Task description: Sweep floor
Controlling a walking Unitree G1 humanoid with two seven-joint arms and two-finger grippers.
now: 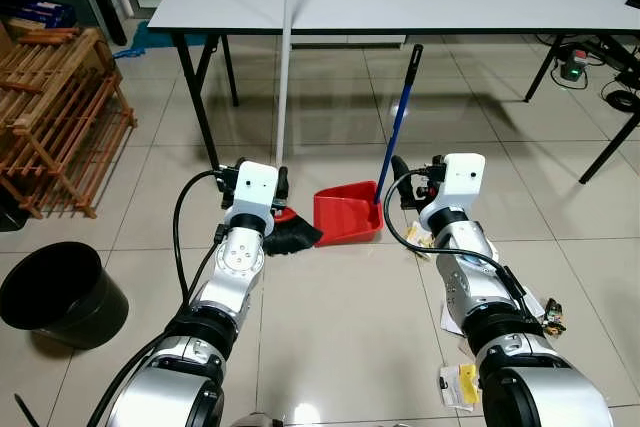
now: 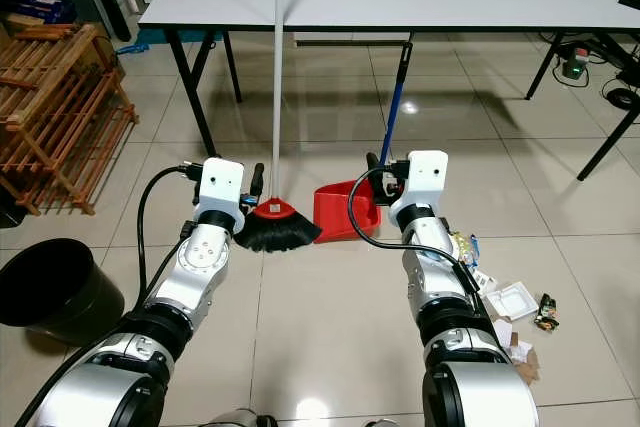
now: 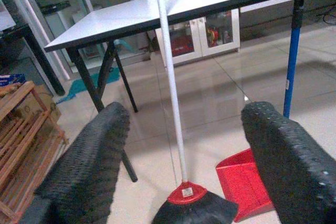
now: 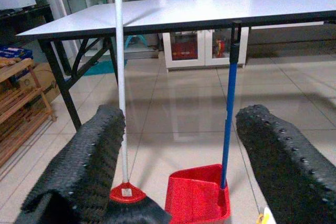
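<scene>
— Where the broom (image 2: 273, 217) leans on the table edge (image 2: 300, 27), what do you face?
— Your left gripper (image 3: 181, 156) and right gripper (image 4: 176, 150), both spread, before the dustpan (image 2: 340, 212) (open tiles around).

Both arms: silver-grey metal segments joined by rounded cylindrical joints with black rings between them. Each wrist ends in a white, boxy housing with rounded corners; small black connectors and a red detail sit beside the right housing. A thick black cable loops out from behind each housing and runs back along the forearm. Left tool (image 3: 184, 145) and right tool (image 4: 178, 145): two long black fingers (image 3: 89, 166) each, pads (image 4: 283, 150) covered in a raised dot texture.
</scene>
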